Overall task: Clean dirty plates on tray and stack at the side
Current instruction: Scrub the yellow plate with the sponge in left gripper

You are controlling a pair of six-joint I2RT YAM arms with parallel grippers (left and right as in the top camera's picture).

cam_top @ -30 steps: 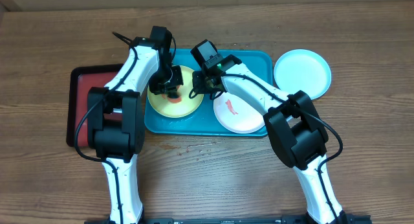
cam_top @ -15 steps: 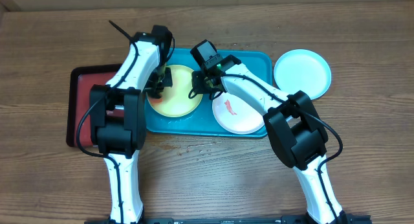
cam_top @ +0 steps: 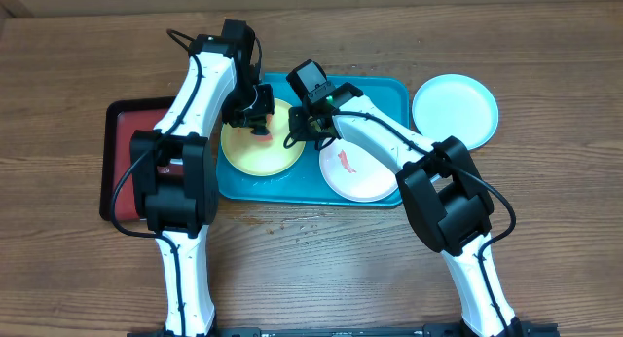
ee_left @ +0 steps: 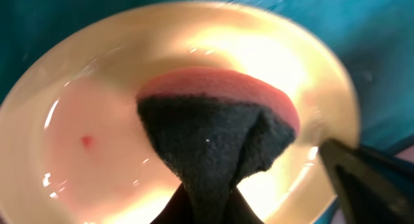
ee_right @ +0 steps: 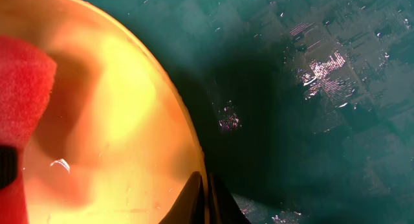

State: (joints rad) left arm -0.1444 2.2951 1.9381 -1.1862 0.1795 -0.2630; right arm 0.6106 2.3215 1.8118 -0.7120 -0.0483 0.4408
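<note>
The yellow-green plate (cam_top: 255,152) lies at the left end of the teal tray (cam_top: 387,92). My left gripper (cam_top: 256,120) hangs over the plate's middle, just opening on a sponge (ee_left: 217,130) whose black scouring face covers a red foam body. One small red spot (ee_left: 86,141) shows on the plate (ee_left: 116,166). My right gripper (ee_right: 206,193) is shut on that plate's right rim (ee_right: 165,88). A white plate (cam_top: 362,173) with a red smear sits on the tray's right half. The light blue plate (cam_top: 455,107) rests on the table past the tray's right end.
A dark red, black-rimmed tray (cam_top: 121,167) lies left of the teal one, under my left arm. The two arms meet close together over the yellow-green plate. The right gripper's dark body (ee_left: 372,182) shows at the plate's edge in the left wrist view. Wet teal tray floor (ee_right: 310,88) borders the rim.
My left gripper has carried the sponge from the plate's middle to its left edge, then back to its middle. The right gripper has stayed on the rim.
</note>
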